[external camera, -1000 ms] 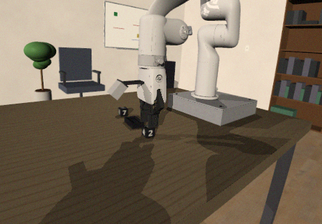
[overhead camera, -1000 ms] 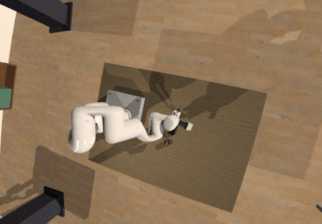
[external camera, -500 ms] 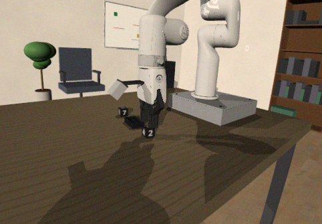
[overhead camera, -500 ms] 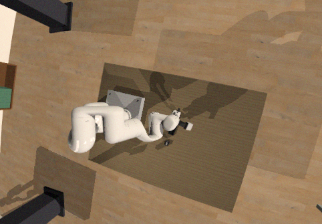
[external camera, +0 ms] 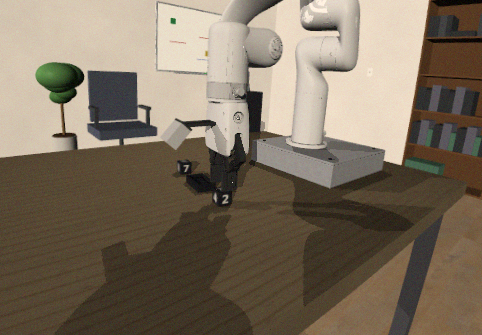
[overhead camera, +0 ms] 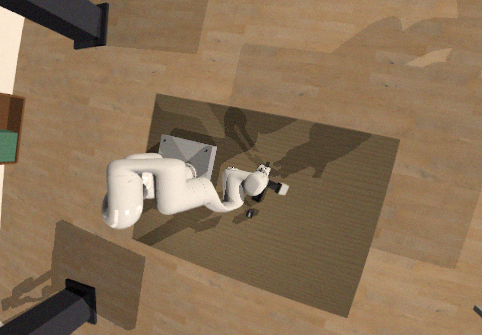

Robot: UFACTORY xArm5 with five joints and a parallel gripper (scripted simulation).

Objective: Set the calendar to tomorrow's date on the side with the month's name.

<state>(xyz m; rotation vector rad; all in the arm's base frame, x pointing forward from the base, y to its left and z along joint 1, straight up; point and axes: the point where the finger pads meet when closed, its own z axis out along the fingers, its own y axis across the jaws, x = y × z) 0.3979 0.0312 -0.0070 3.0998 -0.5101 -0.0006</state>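
A small dark tray (external camera: 199, 183) lies flat on the table. A dark cube showing 7 (external camera: 184, 167) stands on the table behind it, apart from it; I take the small dark cube in the overhead view (overhead camera: 250, 214) to be the same one. A dark cube showing 2 (external camera: 222, 198) stands on the table in front of the tray. My gripper (external camera: 223, 187) points straight down over the cube showing 2, with its fingers half apart and their tips at the cube's top. In the overhead view the wrist (overhead camera: 257, 183) hides this cube and most of the tray.
The robot's grey base block (external camera: 320, 159) stands to the right and behind. A white camera box (external camera: 175, 134) sticks out from the wrist to the left. The table's edge runs along the right, with a bookshelf (external camera: 450, 93) beyond it.
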